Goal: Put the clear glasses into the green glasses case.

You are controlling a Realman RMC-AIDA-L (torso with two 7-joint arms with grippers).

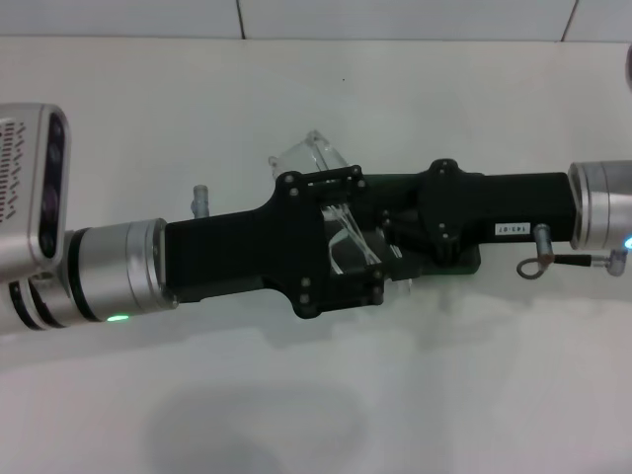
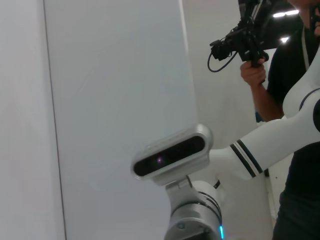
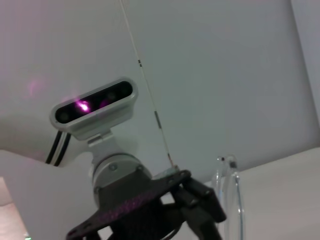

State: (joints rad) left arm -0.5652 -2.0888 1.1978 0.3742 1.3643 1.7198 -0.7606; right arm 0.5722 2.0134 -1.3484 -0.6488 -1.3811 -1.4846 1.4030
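From the head camera, nearest to me is a soft shadow on the white table (image 1: 316,89), with both arms stretched across the middle above it. The left gripper (image 1: 341,242) reaches in from the left and the right gripper (image 1: 395,232) from the right, and they meet nose to nose at the centre. The clear glasses (image 1: 314,156) sit right in that meeting spot: one lens pokes out past the far edge of the left gripper's black body, and more clear plastic shows through the gap in its frame. The fingers of the left gripper are partly open; those of the right are nearly closed.

The green glasses case (image 1: 462,259) is mostly buried under the right gripper, with a dark sliver peeking out at its near edge and its far side showing as a dark green band between the grippers.

In the right wrist camera a clear arm of the glasses stands beside the left gripper's black frame.

Further back, the left wrist camera catches a person (image 2: 295,75) holding a camera (image 2: 247,35).
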